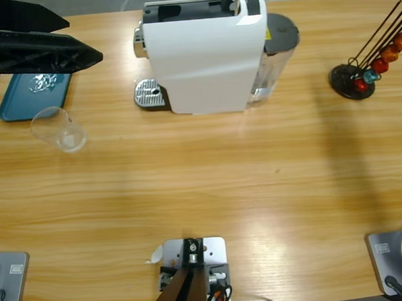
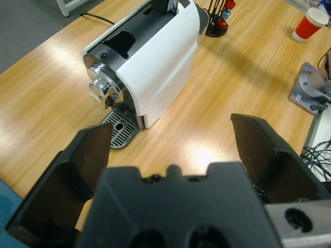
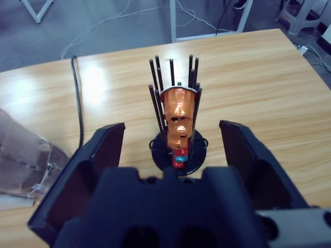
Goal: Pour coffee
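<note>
Far left, the left gripper (image 1: 92,58) hangs with its jaws spread and empty above the blue tray (image 1: 13,106), the clear glass tumbler (image 1: 58,129) just beside it. No coffee shows in the tumbler. Closing the jaws at this height wouldn't tip it. The white coffee machine (image 1: 206,52) stands mid-table. The right gripper (image 3: 170,150), spread too, faces the capsule rack (image 3: 177,137); crowding could topple it.

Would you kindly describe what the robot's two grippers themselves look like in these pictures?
Both are matte black. The left gripper has two broad, wedge-shaped jaws rising from a blocky black body with round recesses, and a silver-grey bracket at its lower right. The right gripper is built the same way, with a grey piece at its lower right corner. No cables or markings show on either.
</note>
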### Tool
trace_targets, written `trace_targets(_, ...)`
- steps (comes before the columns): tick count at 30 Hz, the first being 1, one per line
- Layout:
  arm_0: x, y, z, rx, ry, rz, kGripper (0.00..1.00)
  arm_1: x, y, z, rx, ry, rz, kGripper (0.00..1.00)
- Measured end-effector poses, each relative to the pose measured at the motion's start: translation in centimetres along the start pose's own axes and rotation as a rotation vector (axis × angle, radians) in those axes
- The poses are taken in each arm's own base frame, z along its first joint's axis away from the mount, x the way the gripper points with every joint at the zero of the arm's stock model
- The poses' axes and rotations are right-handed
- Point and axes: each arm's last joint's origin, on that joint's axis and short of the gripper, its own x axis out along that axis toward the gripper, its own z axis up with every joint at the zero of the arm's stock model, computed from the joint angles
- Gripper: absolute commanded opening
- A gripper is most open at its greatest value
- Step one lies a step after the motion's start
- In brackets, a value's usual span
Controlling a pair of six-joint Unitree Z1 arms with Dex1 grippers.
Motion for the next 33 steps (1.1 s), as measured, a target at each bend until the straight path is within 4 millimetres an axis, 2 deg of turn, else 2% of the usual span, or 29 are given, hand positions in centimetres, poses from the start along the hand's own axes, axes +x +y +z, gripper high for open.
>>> trace_targets(2,0.1,0.0,0.0,-0.001,0.003,-0.001,0.989,0.5,0.1,0.0,-0.007,0.012,-0.005,0.771)
trace_targets(11,1.7,-0.1,0.1,-0.010,0.024,-0.013,0.987,1.3,0.3,0.2,-0.026,0.006,-0.010,0.756)
trace_targets(16,1.8,-0.1,0.1,-0.008,0.023,-0.016,0.987,1.3,0.1,0.3,-0.019,0.003,-0.024,0.711)
trace_targets(19,1.8,-0.1,0.1,-0.008,0.023,-0.017,0.987,1.4,0.0,0.3,-0.016,0.001,-0.031,0.645)
trace_targets(30,1.8,-0.1,0.1,-0.009,0.023,-0.017,0.987,2.0,0.1,0.3,-0.018,0.005,-0.035,0.628)
trace_targets(32,1.8,-0.1,0.1,-0.009,0.024,-0.017,0.987,2.0,0.1,0.3,-0.018,0.005,-0.036,0.506)
trace_targets(33,1.9,-0.1,0.1,-0.009,0.025,-0.017,0.987,2.0,0.1,0.3,-0.018,0.005,-0.036,0.502)
